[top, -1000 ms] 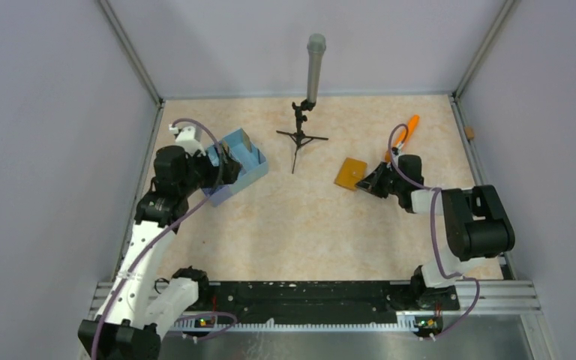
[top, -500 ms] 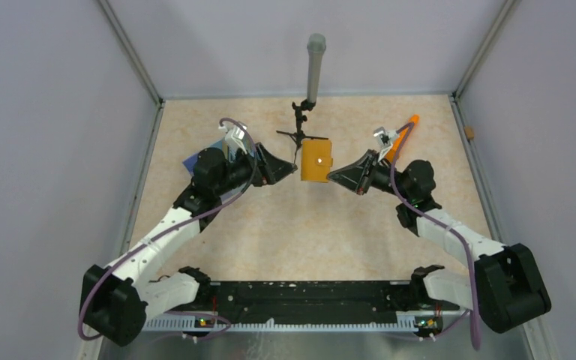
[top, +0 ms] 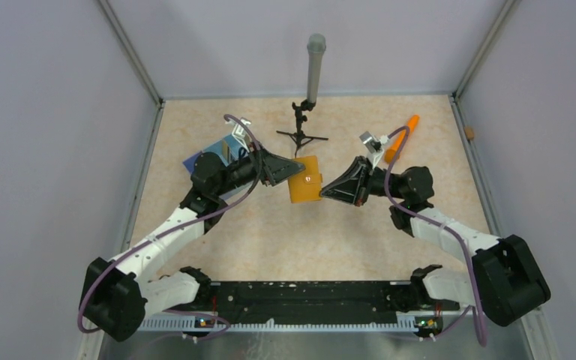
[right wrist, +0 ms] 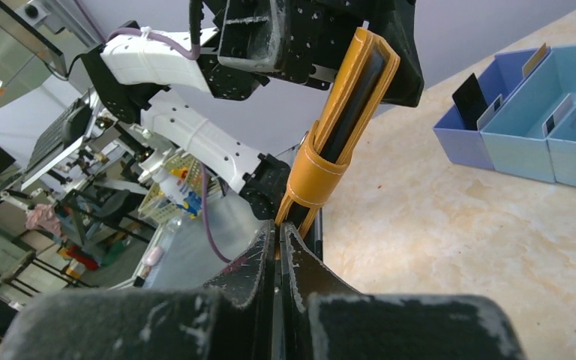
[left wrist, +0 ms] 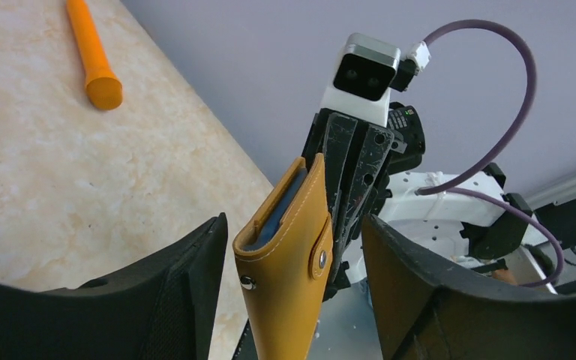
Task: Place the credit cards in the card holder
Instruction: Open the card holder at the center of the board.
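The card holder [top: 304,180], a mustard-orange wallet snapped closed, hangs in the air over the middle of the table. My right gripper [top: 328,192] is shut on its right edge, and the pinch shows in the right wrist view [right wrist: 278,229] below the wallet [right wrist: 339,124]. My left gripper [top: 292,168] straddles the wallet's other end. In the left wrist view the holder [left wrist: 289,277] stands between the two fingers [left wrist: 195,289] with a gap on each side. The credit cards [right wrist: 469,96] stand upright in the blue tray [right wrist: 540,150].
The blue divided tray [top: 199,160] lies at the left, partly under my left arm. A small tripod with a grey pole [top: 312,82] stands at the back centre. An orange cone-shaped stick [top: 403,135] lies at the back right, also seen in the left wrist view [left wrist: 94,56].
My right gripper lifted the holder off the table and carried it to the centre. My left arm left the tray and moved in around the holder, its jaws narrowing.
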`<state>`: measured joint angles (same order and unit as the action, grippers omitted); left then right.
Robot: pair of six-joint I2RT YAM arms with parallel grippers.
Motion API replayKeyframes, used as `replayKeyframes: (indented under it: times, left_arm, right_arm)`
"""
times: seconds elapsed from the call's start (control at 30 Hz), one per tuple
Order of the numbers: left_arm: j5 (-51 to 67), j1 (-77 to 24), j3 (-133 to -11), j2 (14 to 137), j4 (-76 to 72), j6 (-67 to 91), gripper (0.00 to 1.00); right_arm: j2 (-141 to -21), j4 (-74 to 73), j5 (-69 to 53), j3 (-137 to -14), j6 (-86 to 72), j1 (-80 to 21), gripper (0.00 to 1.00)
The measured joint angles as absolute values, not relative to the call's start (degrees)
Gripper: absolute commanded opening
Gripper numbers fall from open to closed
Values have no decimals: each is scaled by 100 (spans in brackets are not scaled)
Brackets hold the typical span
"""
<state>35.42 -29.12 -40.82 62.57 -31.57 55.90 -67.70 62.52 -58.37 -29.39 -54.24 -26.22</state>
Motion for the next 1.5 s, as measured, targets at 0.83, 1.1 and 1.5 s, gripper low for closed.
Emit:
replayKeyframes:
  times: [0.83, 1.1, 1.5]
  left_arm:
    - [4152, -3006, -4947, 6431, -552, 4274, 0]
    - [4574, -3006, -5037, 6779, -102, 4200, 0]
    - [5070, -2982, -5048, 6803, -10, 4211, 0]
  right_arm:
    - [-5778, 1291, -5041, -4134, -2377, -2685, 53]
    - [-6014, 709, -5627, -4475, -2036, -3065, 52]
    - [-6696, 899, -6272, -4532, -2008, -3087, 58]
